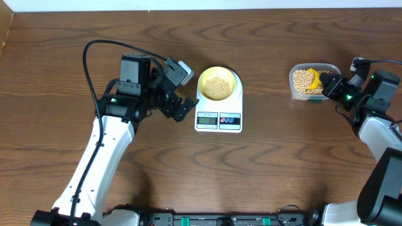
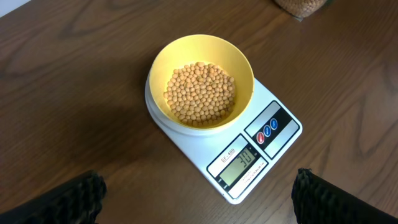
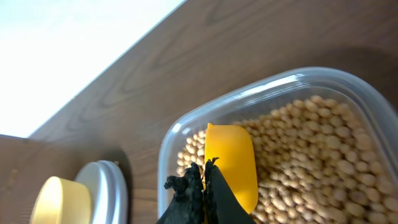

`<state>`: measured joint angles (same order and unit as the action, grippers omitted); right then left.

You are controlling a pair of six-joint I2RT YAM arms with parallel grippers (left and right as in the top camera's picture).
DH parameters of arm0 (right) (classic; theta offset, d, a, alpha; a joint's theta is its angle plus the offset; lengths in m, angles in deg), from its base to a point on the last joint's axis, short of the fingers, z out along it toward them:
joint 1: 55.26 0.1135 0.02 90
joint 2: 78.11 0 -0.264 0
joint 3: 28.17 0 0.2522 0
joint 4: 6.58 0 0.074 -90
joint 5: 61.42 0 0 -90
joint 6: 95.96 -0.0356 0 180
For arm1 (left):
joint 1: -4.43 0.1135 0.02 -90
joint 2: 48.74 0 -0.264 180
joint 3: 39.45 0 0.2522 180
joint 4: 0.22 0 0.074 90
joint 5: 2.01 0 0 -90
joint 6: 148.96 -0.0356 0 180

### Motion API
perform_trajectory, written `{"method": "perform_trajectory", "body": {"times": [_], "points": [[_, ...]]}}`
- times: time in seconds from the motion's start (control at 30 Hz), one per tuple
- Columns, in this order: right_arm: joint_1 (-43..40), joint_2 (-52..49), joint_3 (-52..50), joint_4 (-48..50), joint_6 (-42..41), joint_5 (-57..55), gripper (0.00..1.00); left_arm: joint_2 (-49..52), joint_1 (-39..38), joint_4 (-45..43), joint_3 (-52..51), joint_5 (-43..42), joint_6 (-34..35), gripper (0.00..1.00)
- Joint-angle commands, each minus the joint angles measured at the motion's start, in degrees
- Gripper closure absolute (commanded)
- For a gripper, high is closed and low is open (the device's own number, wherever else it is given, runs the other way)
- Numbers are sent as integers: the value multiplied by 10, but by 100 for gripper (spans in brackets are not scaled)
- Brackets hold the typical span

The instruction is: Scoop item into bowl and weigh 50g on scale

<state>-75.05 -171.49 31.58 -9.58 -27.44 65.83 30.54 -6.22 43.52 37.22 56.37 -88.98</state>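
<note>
Beans (image 2: pixel 200 93) lie in two places: a shallow layer in the bowl, and the larger stock in the clear plastic container (image 3: pixel 267 84) well to the right on the wooden table (image 1: pixel 75 31). The white digital scale (image 2: pixel 273 127) sits mid-table with its display (image 2: pixel 242 163) facing the robot, so the weight can be read as it builds; it appears to read 30, short of the target, so more scooping seems needed. The pale-yellow bowl (image 2: pixel 186 50) stands centred on the scale's platform, so whatever is poured in gets weighed. The left gripper (image 2: pixel 198 196) hangs just beside the scale, fingers spread wide and holding nothing, its camera looking at the display. The right gripper (image 3: pixel 204 177) is clenched on the handle of the yellow scoop (image 3: pixel 231 155), whose blade rests on the beans inside the container, apparently for another load.
</note>
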Motion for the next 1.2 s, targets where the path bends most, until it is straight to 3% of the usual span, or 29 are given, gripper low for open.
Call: {"method": "perform_trajectory", "body": {"times": [0.0, 0.93, 1.17], "points": [[-13, -5, 1, 22, -28, 59, 99, -6, 1, 0, -4, -7, 3, 2], [-63, -5, 1, 41, -34, 151, 99, -6, 1, 0, -5, -7, 3, 2], [-63, -5, 1, 82, -70, 181, 99, -6, 1, 0, -4, -7, 3, 2]]}}
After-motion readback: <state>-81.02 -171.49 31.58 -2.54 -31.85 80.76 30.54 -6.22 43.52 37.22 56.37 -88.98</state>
